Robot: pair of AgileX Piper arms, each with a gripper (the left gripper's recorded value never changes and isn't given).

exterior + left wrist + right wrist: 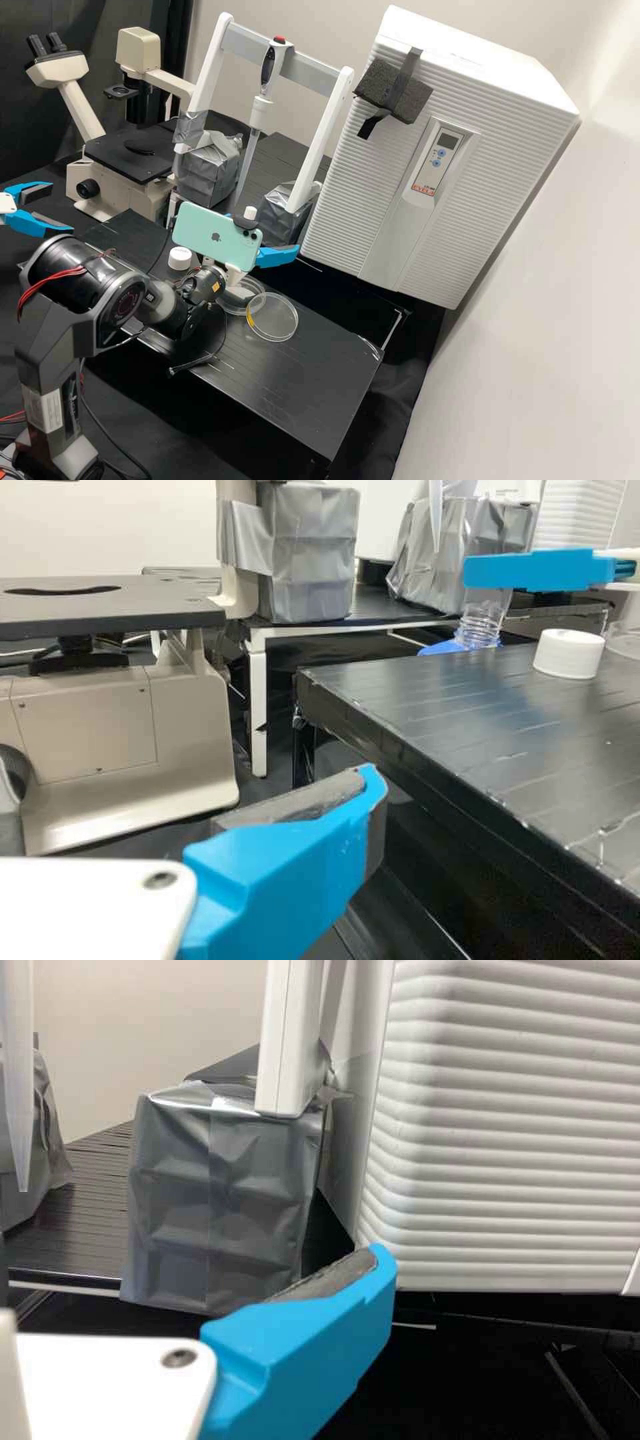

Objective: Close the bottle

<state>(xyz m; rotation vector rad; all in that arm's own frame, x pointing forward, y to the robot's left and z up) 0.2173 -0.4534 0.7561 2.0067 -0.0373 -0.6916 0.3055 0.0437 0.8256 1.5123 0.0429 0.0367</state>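
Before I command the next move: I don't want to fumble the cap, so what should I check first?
1. Cap found: ok. The white cap stands loose on the black platform.
2. Bottle found: ok. The clear bottle is at the right gripper.
3. Bottle held firmly: no.
4. Left gripper free: ok. It is open, empty and apart from the cap.
5. Clear reach to the cap: cannot tell. The petri dishes lie nearby.
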